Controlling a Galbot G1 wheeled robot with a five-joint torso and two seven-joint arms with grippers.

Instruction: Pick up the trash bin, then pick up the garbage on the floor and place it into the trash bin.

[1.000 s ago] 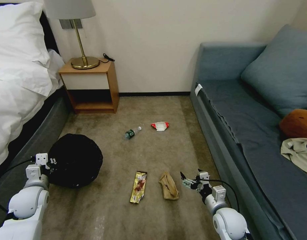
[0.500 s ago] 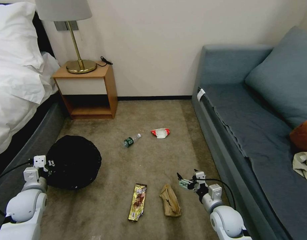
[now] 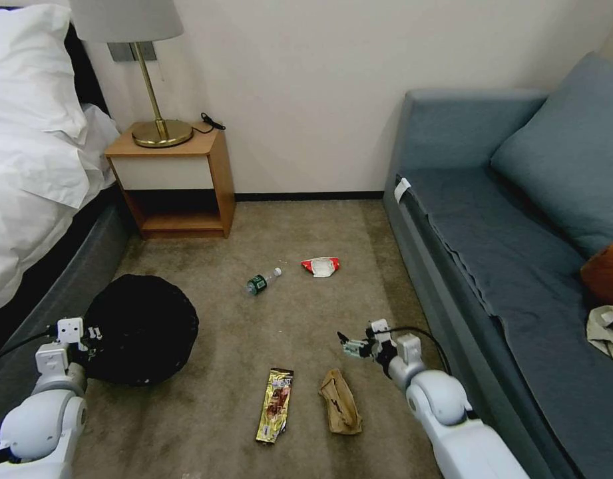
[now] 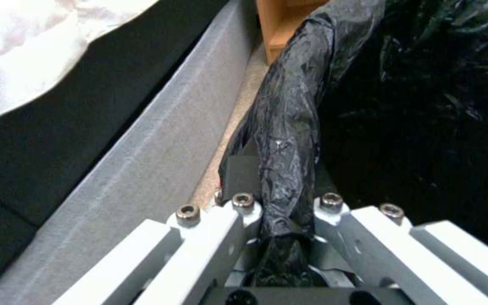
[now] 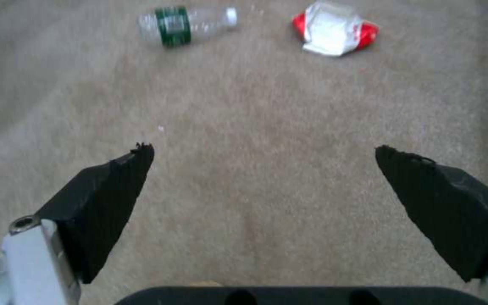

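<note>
- The tan carpeted floor runs as an open lane between the white-sheeted bed with its grey base on the robot's left and the long blue-grey fabric sofa on its right — the far end is closed off by the cream wall, with a small wooden nightstand standing in the left corner beside the bed.
- The round trash bin lined with a crinkled black plastic bag sits at the left of the lane, near the bed base; from above, the glossy bag covers its mouth and rim.
- Four litter pieces lie on the carpet, well apart from the bin: a clear plastic bottle with a green label and a crumpled red-and-white wrapper farther off, a long yellow-brown snack wrapper and a crumpled tan paper piece nearer the robot.
- The left claw is clenched on the bin's bag-covered rim, a fold of black plastic pinched between its fingers, at the bin's side nearest the bed.
- The right claw hangs spread wide over bare carpet — just beyond the tan paper, touching nothing, its black fingers far apart.
</note>
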